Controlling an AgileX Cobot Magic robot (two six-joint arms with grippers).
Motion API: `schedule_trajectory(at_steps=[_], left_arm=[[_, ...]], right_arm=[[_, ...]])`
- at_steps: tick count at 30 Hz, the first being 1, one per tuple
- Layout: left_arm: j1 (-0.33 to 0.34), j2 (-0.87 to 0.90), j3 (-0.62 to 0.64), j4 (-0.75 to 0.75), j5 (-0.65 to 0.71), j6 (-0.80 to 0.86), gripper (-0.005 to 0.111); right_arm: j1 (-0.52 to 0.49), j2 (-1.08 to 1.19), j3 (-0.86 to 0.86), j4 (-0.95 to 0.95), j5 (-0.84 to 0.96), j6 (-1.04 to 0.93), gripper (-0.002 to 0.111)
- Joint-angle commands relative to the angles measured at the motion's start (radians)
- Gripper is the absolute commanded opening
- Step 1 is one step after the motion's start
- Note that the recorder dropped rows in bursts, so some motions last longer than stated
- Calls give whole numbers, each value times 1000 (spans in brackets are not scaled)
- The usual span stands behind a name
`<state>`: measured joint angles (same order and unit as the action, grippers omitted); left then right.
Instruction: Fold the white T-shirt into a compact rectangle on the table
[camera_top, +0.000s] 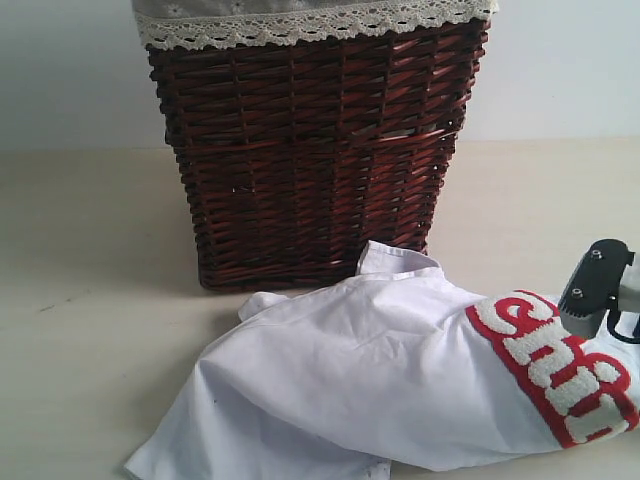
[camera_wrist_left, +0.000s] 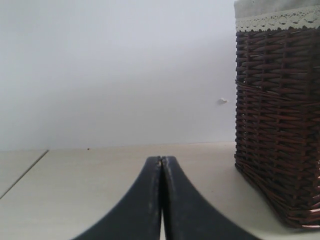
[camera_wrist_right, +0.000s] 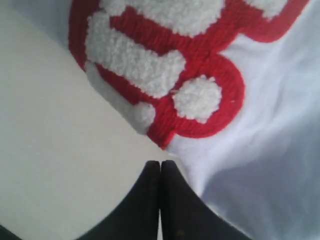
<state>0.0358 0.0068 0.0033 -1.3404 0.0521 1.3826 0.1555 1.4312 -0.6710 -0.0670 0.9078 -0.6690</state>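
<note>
White T-shirt (camera_top: 360, 385), rumpled — long axis left-right

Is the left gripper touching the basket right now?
Apart. The left wrist view shows bare table between the shut left gripper and the wicker basket.

A: Basket position?
B: Wicker basket (camera_top: 310, 150) stands on the table (camera_top: 90, 300), rear centre in the exterior view. Its liner (camera_top: 300, 25) is folded over the rim.
A: T-shirt?
B: T-shirt (camera_top: 380, 390) lies bunched on the table in front of the basket, running from front left to the right edge. A raised fold sits just beside the basket's lower right corner. The lettered band (camera_top: 560, 370) lies at the shirt's right end.
A: Grippers?
B: Right gripper (camera_wrist_right: 160, 167) sits at the shirt's edge, where cloth meets table, near the band. Left gripper (camera_wrist_left: 161, 161) is over bare table, with the basket ahead and apart.
</note>
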Motion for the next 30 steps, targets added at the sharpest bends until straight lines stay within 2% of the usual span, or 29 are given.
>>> schedule_trajectory(at_steps=[1,7,12,20,23,25,26,30], left_arm=[[2,-7,-3,-8,1,-3,0],[2,-7,-3,-8,1,-3,0],[2,-7,-3,-8,1,-3,0],[2,-7,-3,-8,1,-3,0],[2,-7,-3,-8,1,-3,0],[2,-7,-3,-8,1,-3,0],[2,-7,-3,-8,1,-3,0],[2,-7,-3,-8,1,-3,0]], right_arm=[[-3,47,15,6,-21,-72,0],[-3,116,19,8,-322,-50,0],[-3,153,19,8,-652,88,0],[-3,134,1,9,-882,347,0],[-3,43,1,9,-847,361,0],[-3,-30,1,9,-724,292,0],[-3,-62,1,9,-654,218,0],[-3,-126,51,17,-256,-393,0]])
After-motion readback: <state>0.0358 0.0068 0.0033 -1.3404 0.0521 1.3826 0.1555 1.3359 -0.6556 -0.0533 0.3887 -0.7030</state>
